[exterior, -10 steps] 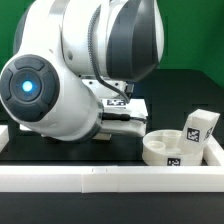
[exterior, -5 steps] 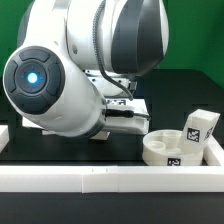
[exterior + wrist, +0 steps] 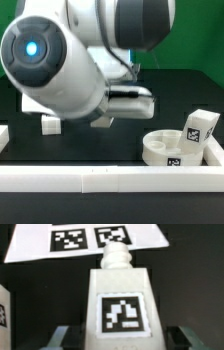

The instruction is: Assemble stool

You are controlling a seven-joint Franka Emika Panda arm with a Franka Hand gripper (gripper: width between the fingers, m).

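My fingers [image 3: 63,338] stand apart, one on each side of a white stool leg [image 3: 120,291], pressed against it. The leg's tag faces the wrist camera. Its threaded tip points toward the marker board [image 3: 85,241]. The round seat [image 3: 168,148] rests on the table [image 3: 100,148] toward the exterior view's right, with a second leg [image 3: 198,128] standing tilted in it.

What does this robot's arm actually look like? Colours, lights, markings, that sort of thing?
The arm is glossy white with bulging rounded shells and a dark grey joint band. A round end cap bears a glowing blue light. The pincer has slim grey fingers.
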